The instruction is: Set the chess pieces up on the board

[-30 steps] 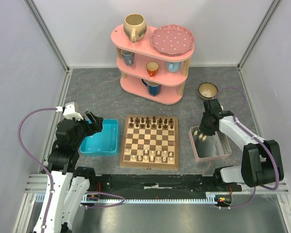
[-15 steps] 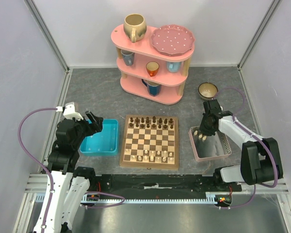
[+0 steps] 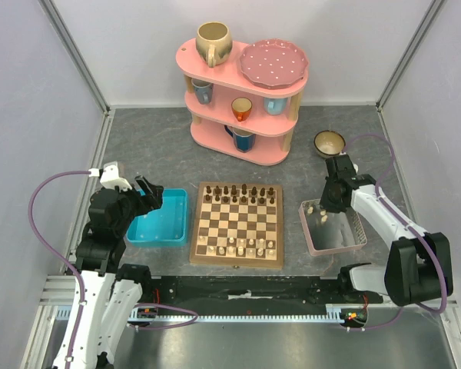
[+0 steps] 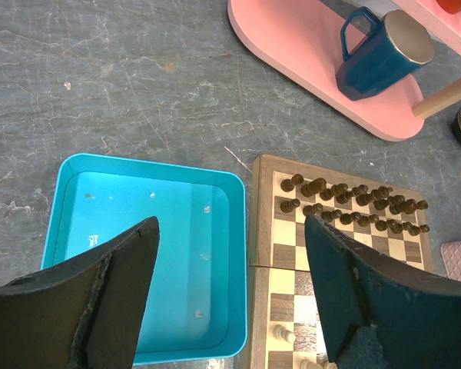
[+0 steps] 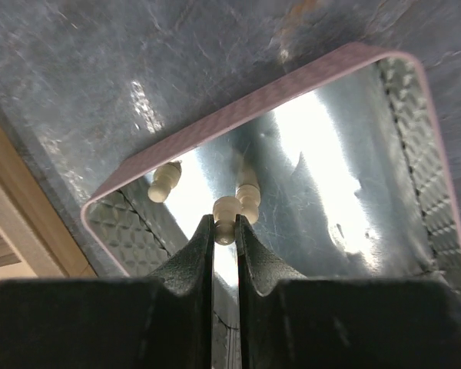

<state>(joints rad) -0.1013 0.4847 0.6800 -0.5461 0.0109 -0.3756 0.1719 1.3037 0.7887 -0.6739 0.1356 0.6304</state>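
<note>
The board (image 3: 237,224) lies in the table's middle, with dark chessmen along its far rows and several cream chess pieces (image 3: 247,247) on its near rows. It also shows in the left wrist view (image 4: 338,254). My right gripper (image 5: 225,223) is shut on a cream chess piece (image 5: 225,215) and holds it above the clear pink-rimmed tray (image 5: 238,111). Two more cream pieces (image 5: 164,183) lie in that tray. From above, the right gripper (image 3: 326,211) hangs over the tray's far left corner. My left gripper (image 4: 230,300) is open and empty above the turquoise tray (image 4: 146,254).
A pink three-tier shelf (image 3: 243,100) with mugs and a dotted plate stands at the back. A small bowl (image 3: 329,143) sits right of it. The turquoise tray (image 3: 160,218) lies left of the board, the pink-rimmed tray (image 3: 332,227) to its right.
My right gripper has risen from the pink-rimmed tray with a cream piece between its fingers. The left arm has not moved.
</note>
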